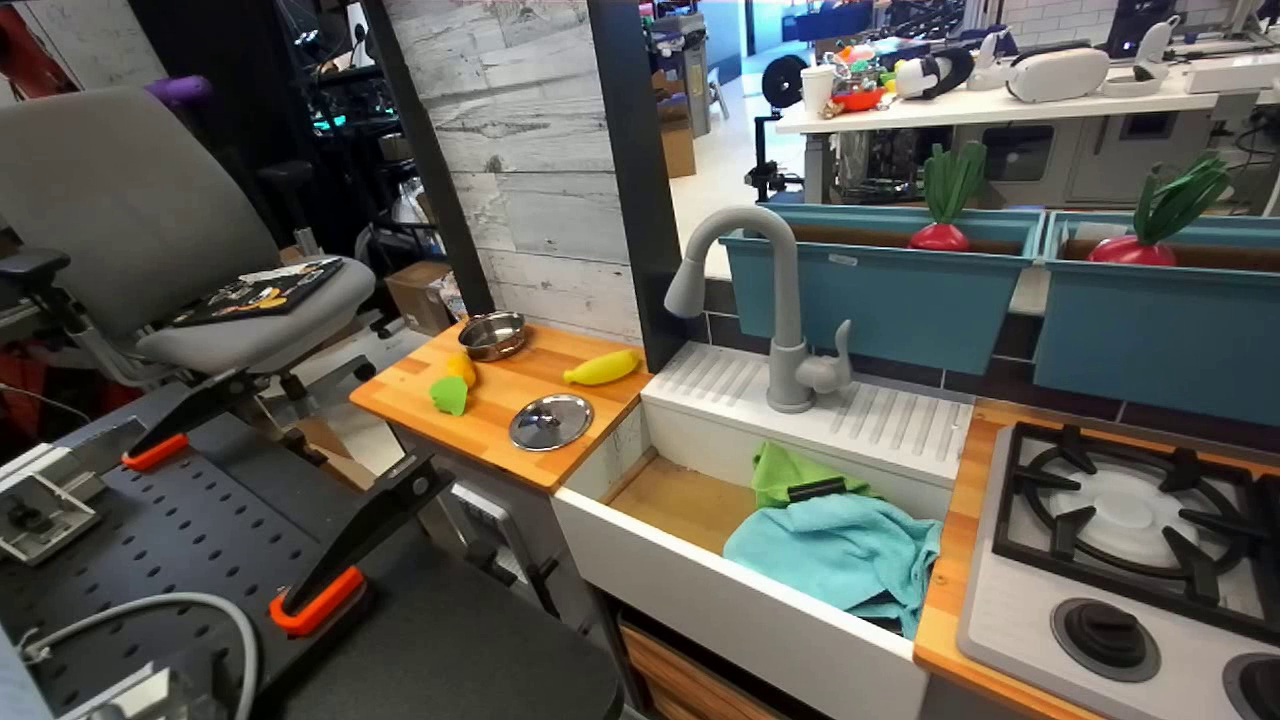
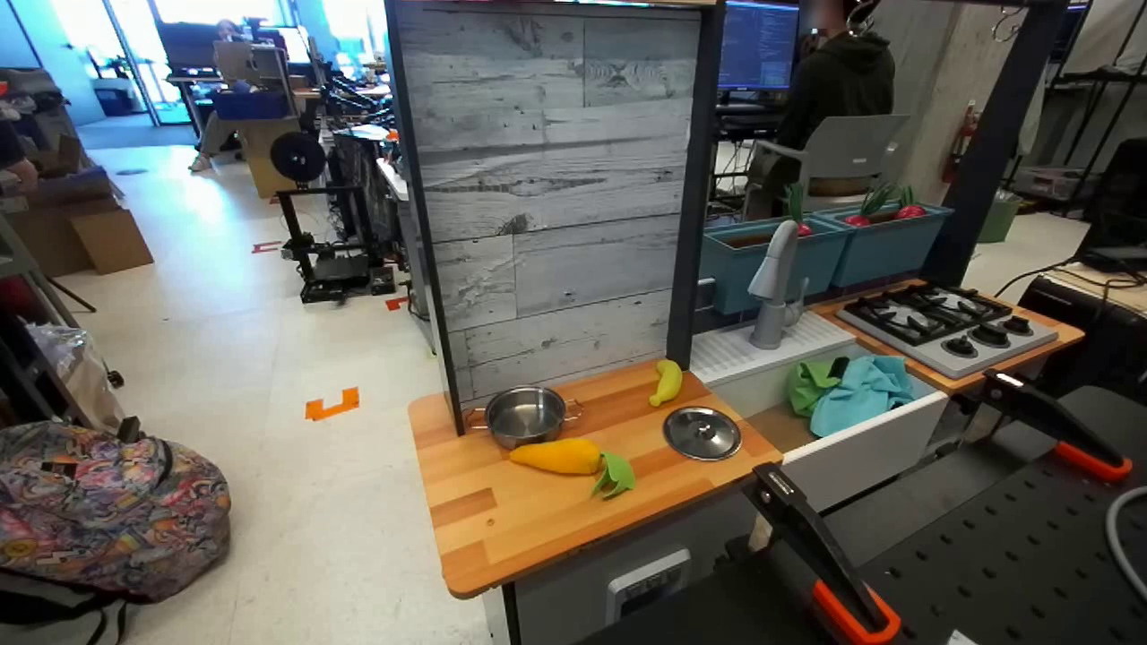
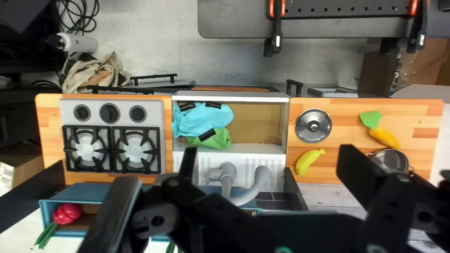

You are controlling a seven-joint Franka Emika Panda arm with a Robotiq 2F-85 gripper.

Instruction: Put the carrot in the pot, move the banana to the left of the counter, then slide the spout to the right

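Your gripper (image 3: 267,154) stands spread and empty, presumably to admit the toy carrot (image 2: 563,456), lying just beside the metal pot (image 2: 522,433). The lid (image 2: 692,439) and toy banana (image 2: 667,384) lie apart from the pot, likely out of the carrot's way.

I can see shiny metal on the pot (image 2: 524,417) and its lid (image 2: 702,434), smooth enough to bounce light back. The table (image 2: 551,518) is smooth wood with stripy grain. The banana (image 1: 602,367) looks like smooth plastic to me. The carrot (image 2: 560,456) looks dull, and I can't tell what it is made of. The spout (image 1: 787,290) is dull too, like matt plastic. The blue cloth (image 1: 835,550) looks soft and fuzzy, and so does the green cloth (image 1: 785,470). The wall boards (image 2: 556,179) look like rough wood. The planters (image 1: 870,300) look like smooth plastic, and my jaws look black and matt.
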